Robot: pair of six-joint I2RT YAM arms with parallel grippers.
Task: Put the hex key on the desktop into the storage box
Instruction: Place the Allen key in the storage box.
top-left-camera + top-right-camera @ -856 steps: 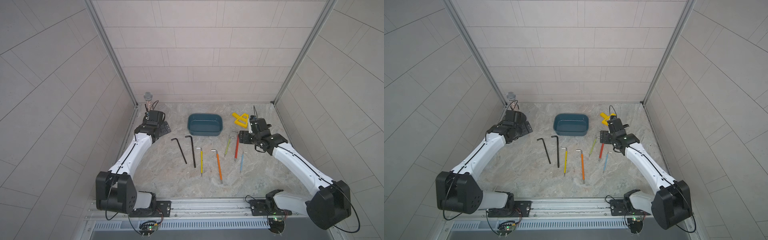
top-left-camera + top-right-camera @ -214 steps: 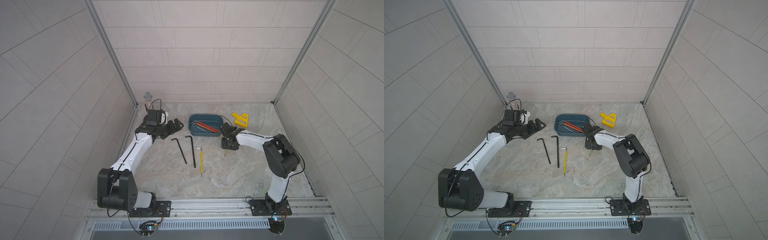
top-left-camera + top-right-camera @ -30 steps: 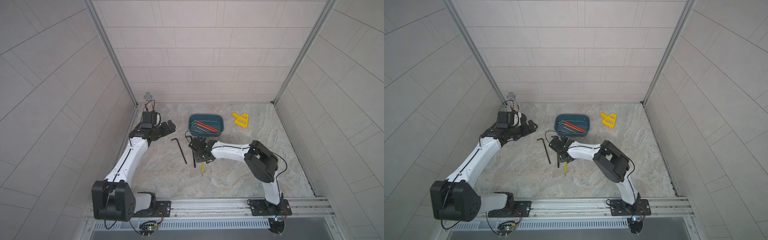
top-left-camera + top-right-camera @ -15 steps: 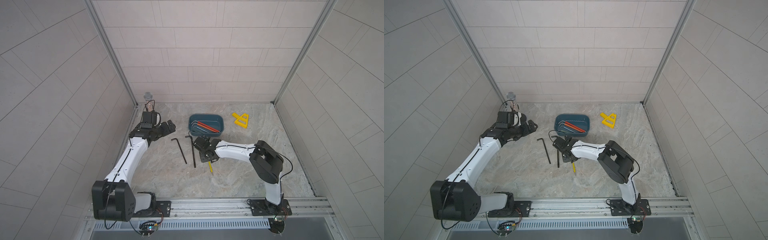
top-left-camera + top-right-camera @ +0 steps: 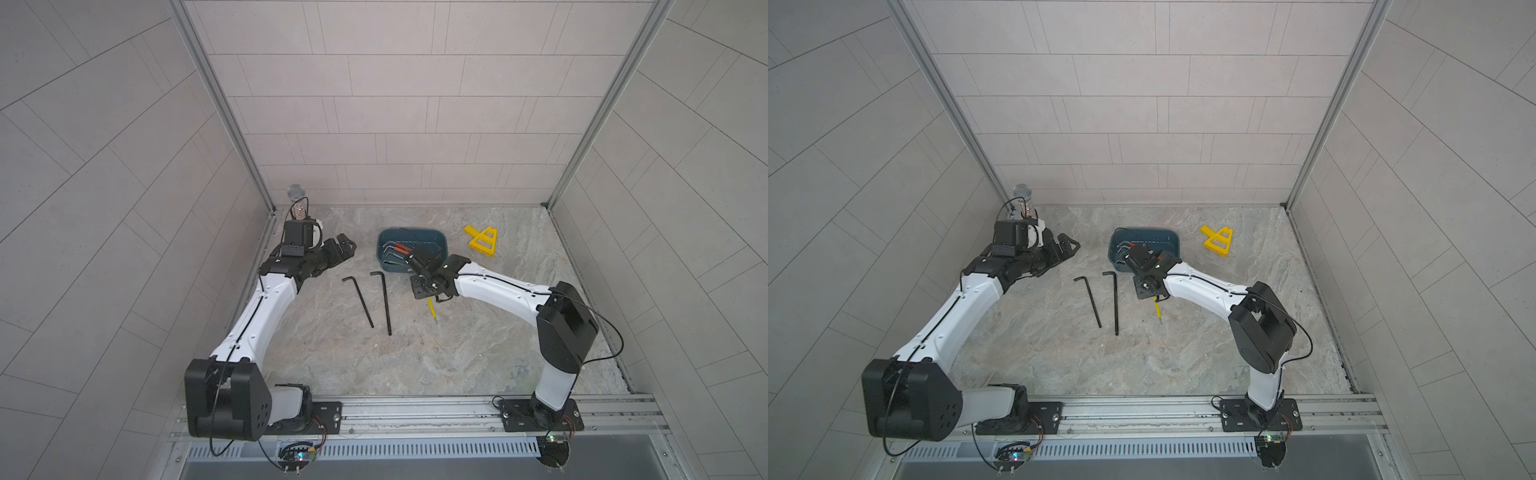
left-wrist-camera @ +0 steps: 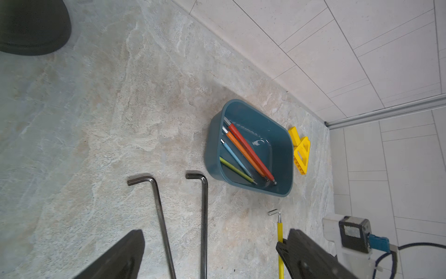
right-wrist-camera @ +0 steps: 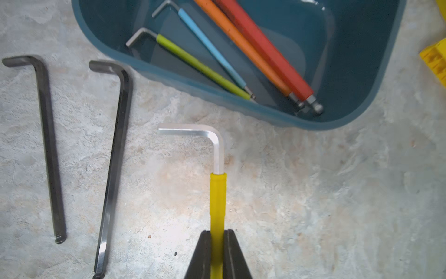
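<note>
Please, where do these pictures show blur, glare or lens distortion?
Right wrist view: the yellow hex key in the right gripper is sharp, while the storage box rim looks smeared. Left wrist view: a glare spot on the box floor. Both top views: wall tile lines bow near the edges.

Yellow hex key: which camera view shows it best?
The right wrist view. The yellow hex key is central and sharp, its sleeve clamped in the right pincer, the silver bend clear. The left wrist view shows the key small, partly hidden; both top views show only a yellow end.
</note>
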